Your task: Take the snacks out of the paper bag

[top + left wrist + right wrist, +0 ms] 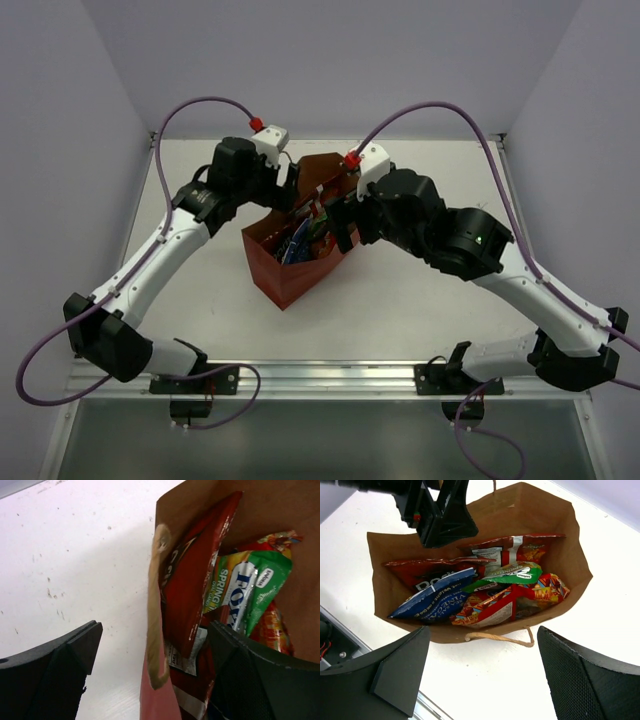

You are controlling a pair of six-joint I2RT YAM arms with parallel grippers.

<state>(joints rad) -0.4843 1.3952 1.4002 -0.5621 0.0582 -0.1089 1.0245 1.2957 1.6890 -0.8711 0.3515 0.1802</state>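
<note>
Foil snacks (487, 611) crowd creased paper bag (537, 517).

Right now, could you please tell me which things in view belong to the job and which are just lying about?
Job: paper bag; inside it, red chip bags, blue bag, green bag; left gripper and right gripper, both open.
Just there: table, purple cables, metal rail.
</note>
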